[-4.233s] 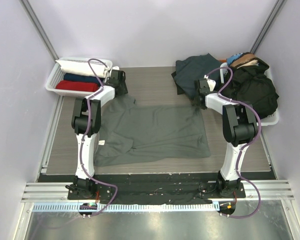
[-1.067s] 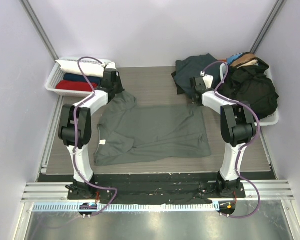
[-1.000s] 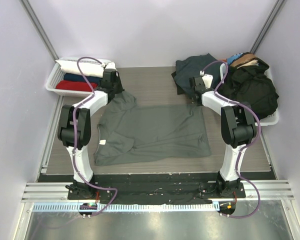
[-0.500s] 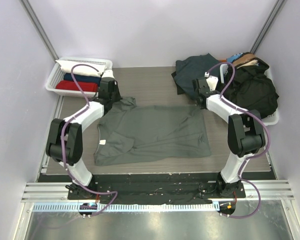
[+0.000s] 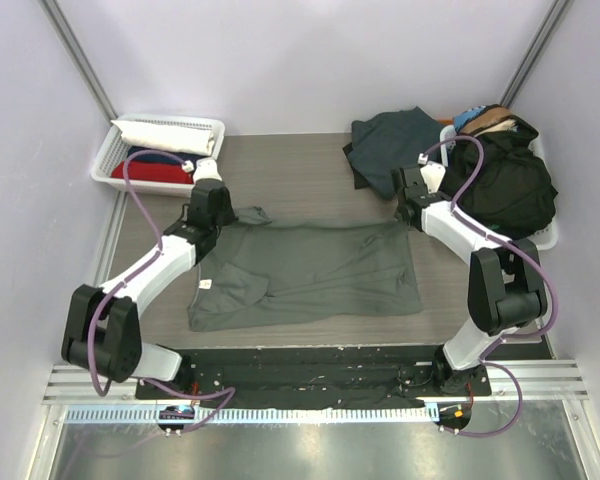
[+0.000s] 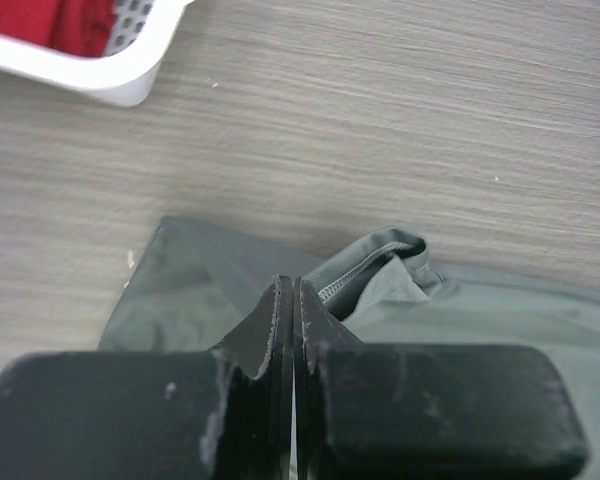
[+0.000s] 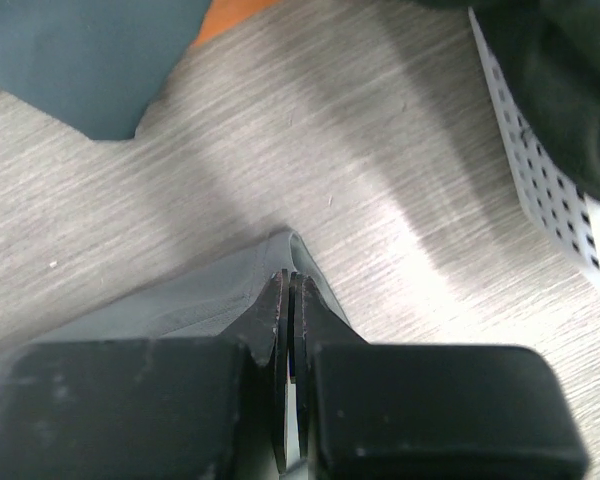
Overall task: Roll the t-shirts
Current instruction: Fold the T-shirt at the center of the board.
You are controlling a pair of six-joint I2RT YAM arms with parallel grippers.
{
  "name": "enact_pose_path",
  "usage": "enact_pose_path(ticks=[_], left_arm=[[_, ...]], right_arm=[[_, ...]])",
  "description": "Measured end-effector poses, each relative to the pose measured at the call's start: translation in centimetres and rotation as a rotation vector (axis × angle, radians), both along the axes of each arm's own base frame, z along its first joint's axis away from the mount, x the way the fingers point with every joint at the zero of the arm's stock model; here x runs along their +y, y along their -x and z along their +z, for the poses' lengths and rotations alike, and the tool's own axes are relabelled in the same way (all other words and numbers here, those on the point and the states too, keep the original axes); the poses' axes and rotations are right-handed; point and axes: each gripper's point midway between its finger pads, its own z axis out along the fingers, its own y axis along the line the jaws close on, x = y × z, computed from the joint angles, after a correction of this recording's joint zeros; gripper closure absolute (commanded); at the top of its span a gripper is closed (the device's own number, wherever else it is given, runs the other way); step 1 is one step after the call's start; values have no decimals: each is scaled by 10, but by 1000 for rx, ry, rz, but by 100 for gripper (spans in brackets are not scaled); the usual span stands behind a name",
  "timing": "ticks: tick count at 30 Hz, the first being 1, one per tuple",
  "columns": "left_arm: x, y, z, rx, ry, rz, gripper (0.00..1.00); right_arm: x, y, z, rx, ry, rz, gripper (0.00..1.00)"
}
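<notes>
Since the left gripper (image 6: 287,292) and the right gripper (image 7: 287,288) are each pinched shut on an upper corner of the grey-green t-shirt (image 5: 310,265) spread at the centre of the top view, both corners are best drawn evenly toward the bottom edge so that a straight fold is formed.

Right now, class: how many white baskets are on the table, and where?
2: the left basket in the far-left corner, holding rolled shirts; the right basket at the far-right edge, mostly hidden under dark clothes.
</notes>
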Motion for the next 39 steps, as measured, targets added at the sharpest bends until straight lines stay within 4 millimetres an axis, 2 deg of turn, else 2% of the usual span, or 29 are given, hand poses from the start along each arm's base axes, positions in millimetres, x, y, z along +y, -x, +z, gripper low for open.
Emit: enact_pose_path(ticks=[10, 19, 25, 30, 36, 39], left_arm=[[19, 50, 0, -9, 21, 55, 100], [29, 83, 0, -33, 60, 85, 100], [32, 96, 4, -56, 90, 93, 100], [31, 104, 0, -42, 98, 92, 100], [33, 116, -12, -12, 110, 100, 100], [32, 122, -25, 23, 124, 105, 100]], right_arm=[[0, 27, -22, 56, -32, -1, 99], [-1, 43, -25, 65, -46, 3, 99], [-1, 49, -24, 65, -55, 9, 99], [-2, 59, -27, 69, -62, 9, 99], [-2, 72, -38, 88, -76, 6, 99], [-4, 82, -50, 114, -80, -2, 98]])
